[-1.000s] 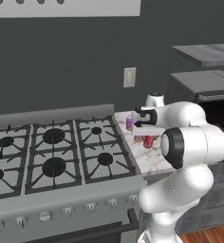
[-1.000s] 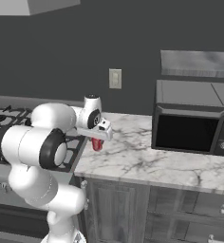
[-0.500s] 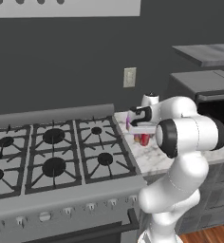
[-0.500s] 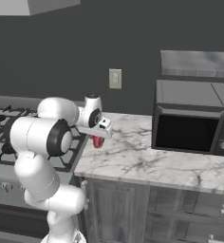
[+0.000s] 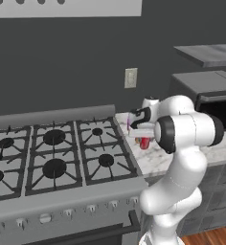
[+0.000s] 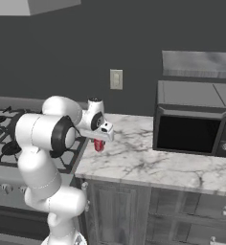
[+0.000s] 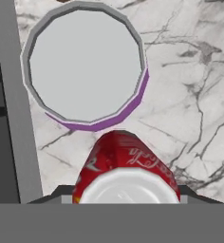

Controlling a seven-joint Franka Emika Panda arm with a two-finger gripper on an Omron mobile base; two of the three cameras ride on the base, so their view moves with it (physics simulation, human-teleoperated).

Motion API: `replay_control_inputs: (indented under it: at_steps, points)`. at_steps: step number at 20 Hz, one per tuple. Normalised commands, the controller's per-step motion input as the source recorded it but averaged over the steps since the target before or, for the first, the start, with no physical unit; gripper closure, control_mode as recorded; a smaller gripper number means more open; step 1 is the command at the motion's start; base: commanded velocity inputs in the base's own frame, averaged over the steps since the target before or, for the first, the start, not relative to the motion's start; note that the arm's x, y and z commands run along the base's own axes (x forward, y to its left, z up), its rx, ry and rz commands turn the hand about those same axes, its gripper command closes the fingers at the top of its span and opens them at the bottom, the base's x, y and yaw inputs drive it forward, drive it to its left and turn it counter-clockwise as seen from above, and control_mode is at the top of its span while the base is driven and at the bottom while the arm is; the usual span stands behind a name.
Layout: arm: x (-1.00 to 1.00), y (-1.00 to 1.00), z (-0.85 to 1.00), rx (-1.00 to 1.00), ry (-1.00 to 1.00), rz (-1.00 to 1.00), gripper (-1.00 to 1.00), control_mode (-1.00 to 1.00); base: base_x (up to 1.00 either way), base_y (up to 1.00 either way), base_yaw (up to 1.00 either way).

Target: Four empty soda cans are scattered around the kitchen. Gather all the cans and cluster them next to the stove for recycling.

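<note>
Wide stainless-steel gas stove (image 5: 52, 162) with black grates, white marble counter (image 6: 148, 160) beside it, purple can (image 7: 85, 66) standing upright near the stove's edge, my claw (image 6: 99, 139) clenched around the red soda can (image 7: 126, 166) above the counter

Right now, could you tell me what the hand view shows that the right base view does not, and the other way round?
The hand view alone looks down on the purple can, its silver top facing the camera, standing on the counter beside the stove's edge.

The right base view alone gives the microwave, the wall outlet, the cabinet fronts and the arm, with the pincer over the counter's stove end.

Both share the red can at the pincer and the marble counter.
</note>
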Motion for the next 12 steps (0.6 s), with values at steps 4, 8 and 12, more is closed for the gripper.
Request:
replay_control_inputs:
  at_steps: [4, 8, 12]
  points:
    - [0.12, 0.0, -0.26, 0.0, 0.0, 0.01, 1.0, -1.0, 0.0, 0.0, 0.0]
    - [0.13, 0.0, -0.14, 0.0, 0.0, 0.0, 1.0, -1.0, 0.0, 0.0, 0.0]
    - [0.14, 0.0, -0.04, 0.0, 0.0, 0.0, 1.0, -1.0, 0.0, 0.0, 0.0]
